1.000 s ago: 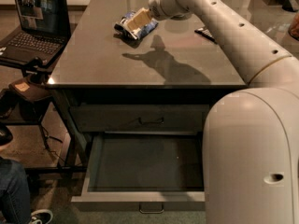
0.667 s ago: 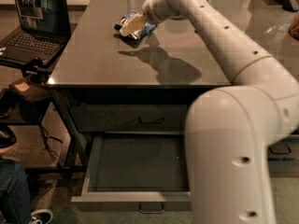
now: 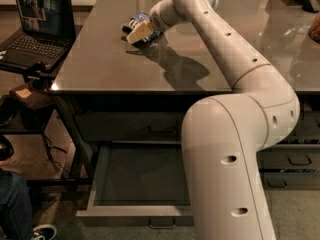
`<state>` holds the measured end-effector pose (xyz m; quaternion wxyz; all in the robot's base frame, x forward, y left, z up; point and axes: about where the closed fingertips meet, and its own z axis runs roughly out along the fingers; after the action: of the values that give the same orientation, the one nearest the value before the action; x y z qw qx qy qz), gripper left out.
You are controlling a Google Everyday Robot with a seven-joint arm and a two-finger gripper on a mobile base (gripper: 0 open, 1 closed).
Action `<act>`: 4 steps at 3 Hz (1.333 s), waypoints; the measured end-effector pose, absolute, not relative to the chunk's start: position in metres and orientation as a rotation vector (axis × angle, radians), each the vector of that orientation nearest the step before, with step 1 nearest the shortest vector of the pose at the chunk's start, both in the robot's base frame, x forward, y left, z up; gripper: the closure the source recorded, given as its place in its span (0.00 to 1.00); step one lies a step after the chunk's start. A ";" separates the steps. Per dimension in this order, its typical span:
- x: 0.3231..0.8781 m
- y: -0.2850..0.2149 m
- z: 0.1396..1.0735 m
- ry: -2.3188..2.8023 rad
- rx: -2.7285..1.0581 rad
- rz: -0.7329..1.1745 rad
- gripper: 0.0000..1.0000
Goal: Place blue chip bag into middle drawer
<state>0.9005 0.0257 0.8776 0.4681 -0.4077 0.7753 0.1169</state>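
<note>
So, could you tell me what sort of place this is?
Likely an office or lab: a laptop beside a grey counter with an open middle drawer beneath. The gripper is at the blue chip bag.

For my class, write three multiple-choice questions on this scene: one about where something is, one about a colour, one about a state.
1. Where is the blue chip bag?
A. on the table, at the tool
B. on the floor
C. on the laptop

2. What colour is the robot arm?
A. red
B. cream white
C. green

3. How is the middle drawer?
A. shut
B. taken out
C. pulled open

Answers:
1 A, the bag lies on the table top with the tool right at it.
2 B, its shell is pale throughout.
3 C, its dark inside shows below the table edge.
</note>
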 end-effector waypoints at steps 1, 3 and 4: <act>0.900 0.026 0.878 1.901 -1.000 0.287 0.19; 0.900 0.026 0.878 1.902 -1.000 0.287 0.65; 0.900 0.026 0.878 1.902 -1.000 0.287 0.89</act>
<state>0.9005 0.0258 0.8775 0.4680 -0.4077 0.7753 0.1170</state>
